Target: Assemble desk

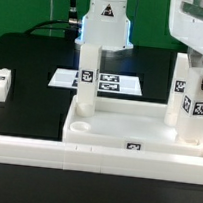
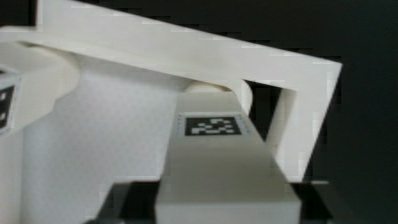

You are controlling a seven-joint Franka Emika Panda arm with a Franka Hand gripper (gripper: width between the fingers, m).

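The white desk top (image 1: pixel 127 132) lies with its raised rim up. One white tagged leg (image 1: pixel 86 83) stands in its corner at the exterior view's left. Another leg (image 1: pixel 178 92) stands at the far corner on the exterior view's right. My gripper (image 1: pixel 199 69) is shut on a third leg (image 1: pixel 197 111), held upright at the near corner on that side. In the wrist view the gripper (image 2: pixel 222 206) has its dark fingers (image 2: pixel 139 200) on both sides of this leg (image 2: pixel 217 150). The rim (image 2: pixel 196 50) lies beyond it. A loose leg (image 1: pixel 0 83) lies on the table at the exterior view's left.
The marker board (image 1: pixel 96 81) lies flat behind the desk top, in front of the robot base (image 1: pixel 104 29). A long white rail (image 1: pixel 35 149) runs along the front of the table. The table surface is black.
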